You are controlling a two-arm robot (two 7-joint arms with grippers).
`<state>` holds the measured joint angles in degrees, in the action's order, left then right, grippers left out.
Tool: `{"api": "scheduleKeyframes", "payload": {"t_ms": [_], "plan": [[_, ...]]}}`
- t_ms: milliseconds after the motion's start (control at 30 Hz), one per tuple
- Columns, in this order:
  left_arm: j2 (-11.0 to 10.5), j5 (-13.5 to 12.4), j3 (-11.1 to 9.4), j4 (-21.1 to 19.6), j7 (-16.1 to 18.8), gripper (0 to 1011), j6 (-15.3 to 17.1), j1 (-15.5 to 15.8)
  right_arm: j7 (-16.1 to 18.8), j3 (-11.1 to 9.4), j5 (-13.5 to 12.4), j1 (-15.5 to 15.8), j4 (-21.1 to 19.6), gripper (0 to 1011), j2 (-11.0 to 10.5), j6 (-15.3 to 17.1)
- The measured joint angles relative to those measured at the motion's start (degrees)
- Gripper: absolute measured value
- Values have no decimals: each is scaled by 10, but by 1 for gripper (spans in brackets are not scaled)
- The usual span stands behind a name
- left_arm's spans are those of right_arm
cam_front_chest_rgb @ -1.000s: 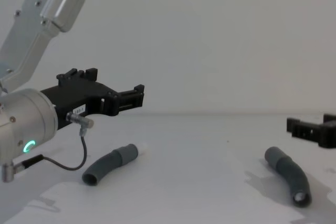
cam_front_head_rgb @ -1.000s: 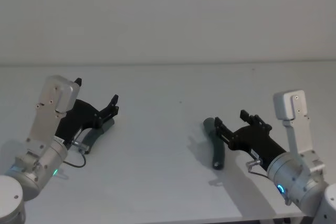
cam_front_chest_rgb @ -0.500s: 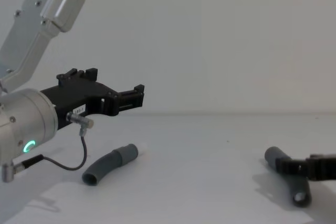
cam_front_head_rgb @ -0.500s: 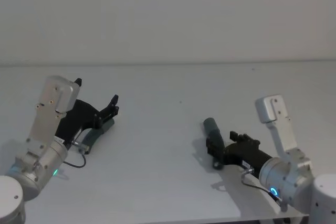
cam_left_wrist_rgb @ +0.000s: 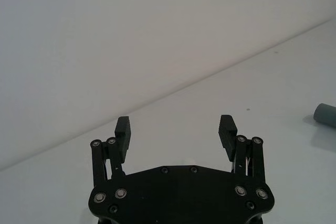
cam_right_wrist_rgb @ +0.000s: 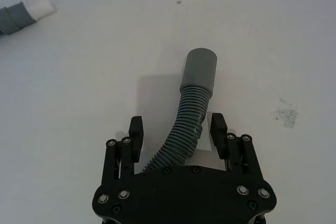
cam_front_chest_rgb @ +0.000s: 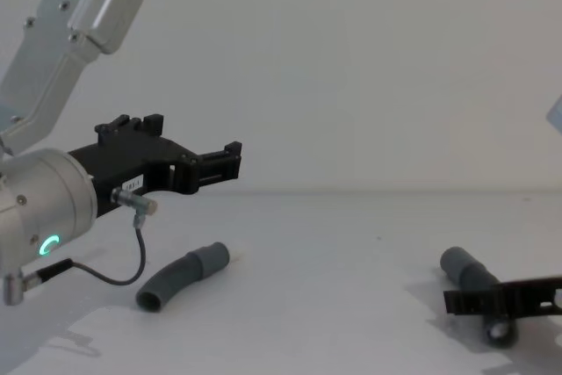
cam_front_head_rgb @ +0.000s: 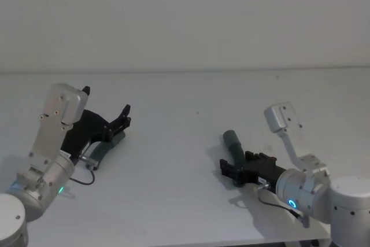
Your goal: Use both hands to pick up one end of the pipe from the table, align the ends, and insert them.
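Our right tool (cam_right_wrist_rgb: 178, 129) has dropped to the worktop (cam_front_head_rgb: 173, 143) and moved a little to the left. Its open jaws now straddle the right hose piece (cam_right_wrist_rgb: 195, 103), one finger on each side of the corrugated body behind the socket cuff (cam_right_wrist_rgb: 201, 69), and they have not closed on it. Our left tool (cam_left_wrist_rgb: 176, 128) has not shifted. It hangs wide open and empty above the left hose piece (cam_front_chest_rgb: 180, 277), which ends in a whitish tip (cam_right_wrist_rgb: 41, 8). We judge the task barely begun: both pieces lie on the worktop, well apart, and gripping, lifting, aligning and inserting all remain.
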<state>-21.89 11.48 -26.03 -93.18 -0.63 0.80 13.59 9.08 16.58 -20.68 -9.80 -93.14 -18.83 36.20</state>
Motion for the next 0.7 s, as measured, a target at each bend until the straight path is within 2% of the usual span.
{"api": "scheduleKeyframes", "payload": {"t_ms": [400,700], "plan": [[0,0,0,0,0,1001,0,0,9,20,19,-26,17,797,-4,24],[0,0,0,0,0,1002,0,0,12,26,23,-33,22,970,-5,30]]}}
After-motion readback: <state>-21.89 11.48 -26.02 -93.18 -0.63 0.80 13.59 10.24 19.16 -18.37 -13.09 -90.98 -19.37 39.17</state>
